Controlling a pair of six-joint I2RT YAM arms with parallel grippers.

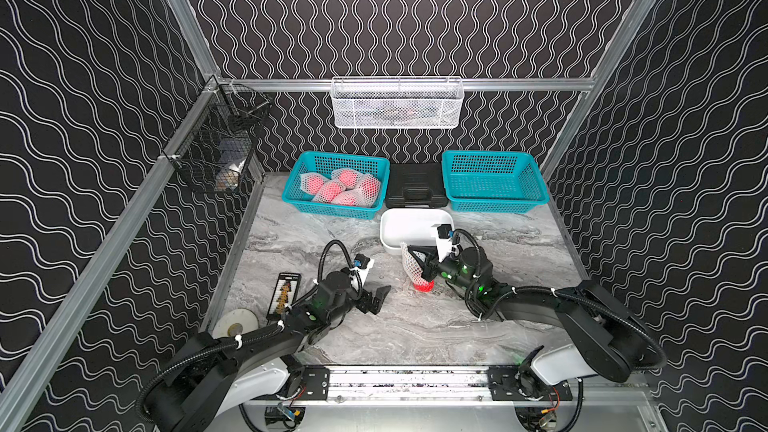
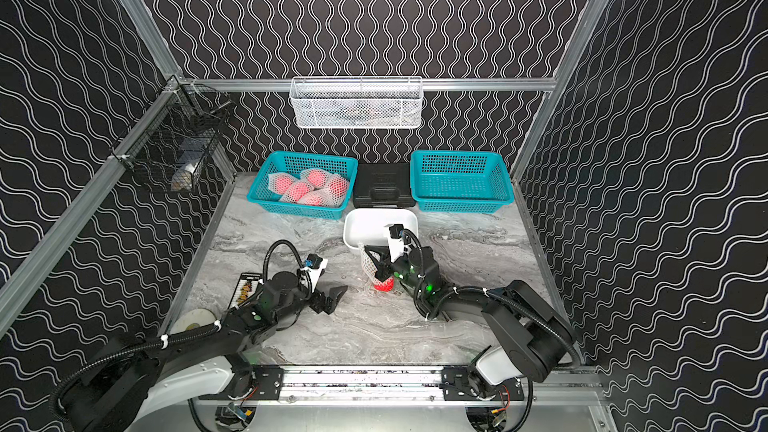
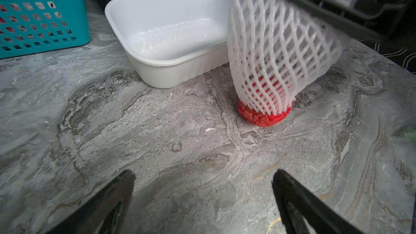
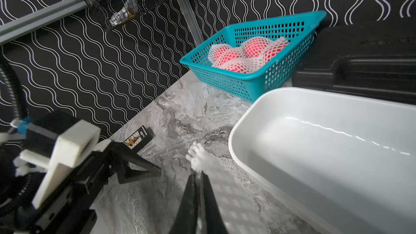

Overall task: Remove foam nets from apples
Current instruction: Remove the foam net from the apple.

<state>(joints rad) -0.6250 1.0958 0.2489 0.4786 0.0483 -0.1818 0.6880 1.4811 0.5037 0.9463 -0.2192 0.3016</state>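
Closest to the lens in its own wrist view, the left gripper (image 3: 204, 174) has its jaws spread wide over the marble table (image 3: 157, 142) with nothing between them. It points toward the apple (image 3: 262, 118) but is well clear of it. The right gripper (image 4: 197, 175) is pinched fully together on the upper end of a foam net (image 3: 274, 48), holding the sleeve stretched upward. The apple sits in the net's lower end, its red underside bare and poking out, seemingly resting on the table just beside the near corner of the white tub (image 3: 180, 73). At the back, five more netted apples (image 1: 332, 191) lie heaped in a teal basket (image 1: 328, 213) — a black case (image 1: 415, 189) separates it from a second teal basket (image 1: 494, 206)
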